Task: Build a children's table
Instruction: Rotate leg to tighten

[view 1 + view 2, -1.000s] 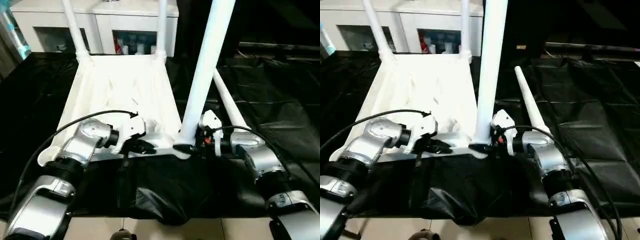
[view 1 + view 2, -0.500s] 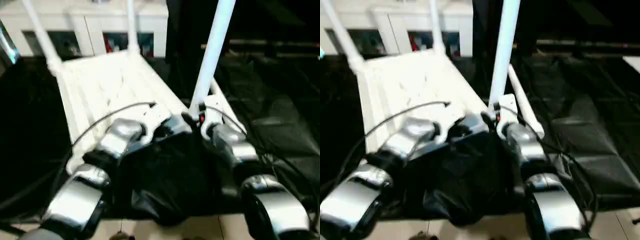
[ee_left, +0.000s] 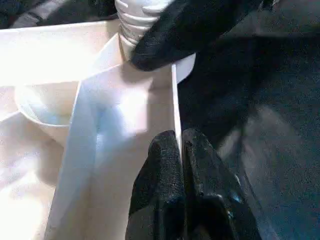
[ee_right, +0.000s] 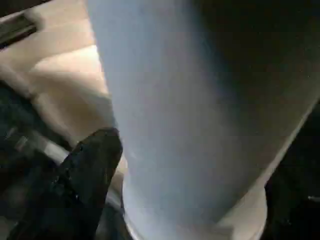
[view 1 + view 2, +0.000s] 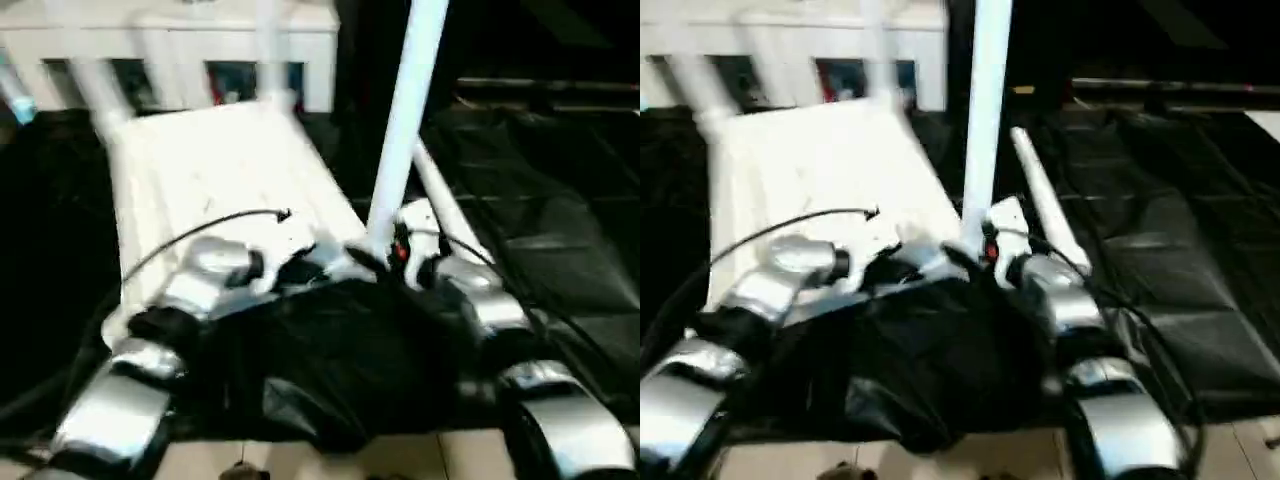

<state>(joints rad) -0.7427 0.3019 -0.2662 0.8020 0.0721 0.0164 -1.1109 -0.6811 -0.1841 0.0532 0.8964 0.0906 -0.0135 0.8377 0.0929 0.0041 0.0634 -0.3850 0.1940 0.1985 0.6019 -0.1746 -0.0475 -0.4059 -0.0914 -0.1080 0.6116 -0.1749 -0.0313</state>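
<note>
The ribbed white plastic tabletop (image 5: 215, 170) lies upside down on black sheeting (image 5: 560, 250). The left gripper (image 3: 181, 150) pinches its thin near rim, fingers narrow. The right gripper (image 5: 385, 258) spreads wide around the smooth upright tube leg (image 5: 405, 120) at the near right corner.

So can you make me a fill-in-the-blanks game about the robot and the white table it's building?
1. The tabletop lies upside down on a ______ sheet.
2. The left gripper pinches the tabletop's thin ______.
3. One leg stands upright in the near corner by the ______ gripper.
4. A spare leg ______ on the sheet beside the tabletop.

Missing words: black; rim; right; lies
</note>
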